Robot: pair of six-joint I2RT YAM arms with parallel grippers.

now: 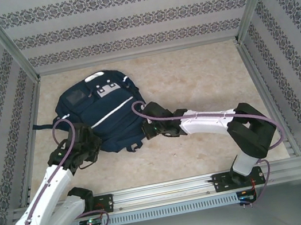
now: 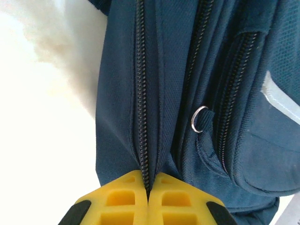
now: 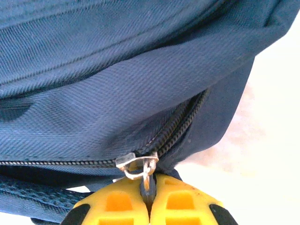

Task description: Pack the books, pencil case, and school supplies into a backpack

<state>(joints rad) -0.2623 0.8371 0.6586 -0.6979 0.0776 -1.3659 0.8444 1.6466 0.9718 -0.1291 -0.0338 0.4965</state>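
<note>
Backpack work hinges on the zip right now. Your left gripper (image 2: 149, 188) is pinched shut on the bag's fabric, right at the zipper (image 2: 142, 93). Your right gripper (image 3: 149, 190) is clamped on the metal zipper pull (image 3: 139, 165). Out from your right jaws, the two rows of teeth run apart along one stretch you can see. The backpack (image 1: 101, 112) lies flat on the table (image 1: 202, 74), far-left of centre, between your arms. You cannot tell what is inside it. Judging by the grip, you are on a zip step, opening or final closing.
</note>
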